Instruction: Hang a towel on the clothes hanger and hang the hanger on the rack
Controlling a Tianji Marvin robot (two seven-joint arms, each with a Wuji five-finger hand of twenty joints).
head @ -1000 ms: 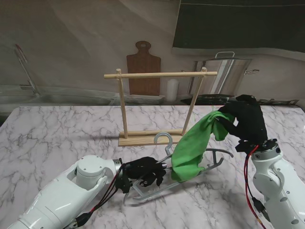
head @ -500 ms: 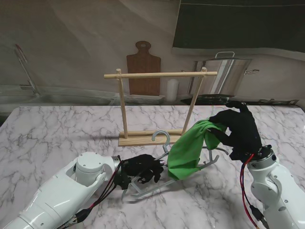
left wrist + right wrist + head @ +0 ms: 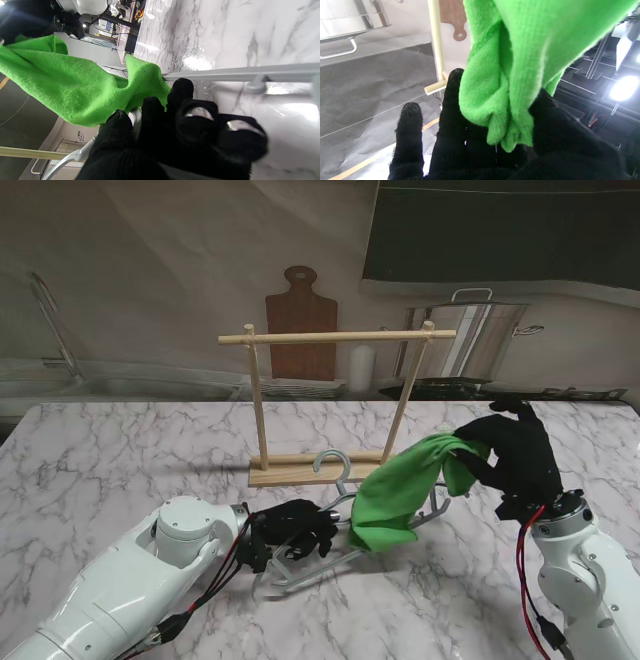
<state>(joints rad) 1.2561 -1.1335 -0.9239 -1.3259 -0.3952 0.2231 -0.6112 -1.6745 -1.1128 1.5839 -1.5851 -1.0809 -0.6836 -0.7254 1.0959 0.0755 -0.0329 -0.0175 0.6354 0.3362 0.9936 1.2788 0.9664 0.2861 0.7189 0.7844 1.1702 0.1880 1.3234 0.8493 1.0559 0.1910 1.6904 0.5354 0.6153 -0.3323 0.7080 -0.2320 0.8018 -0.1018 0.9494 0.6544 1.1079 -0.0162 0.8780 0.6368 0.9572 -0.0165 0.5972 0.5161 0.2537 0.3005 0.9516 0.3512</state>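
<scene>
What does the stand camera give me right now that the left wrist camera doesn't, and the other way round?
Only the stand view shows the whole wooden rack on the marble table, the hanger's hook pointing toward the rack, and the right robot hand pinching the raised end of the green towel.

Only the left wrist view shows up close how the left robot hand has its fingers closed around the grey hanger, with the towel draped across the hanger's bar beside the fingertips.

Both show the towel, hanger and left robot hand together; the hanger is not on the rack.
</scene>
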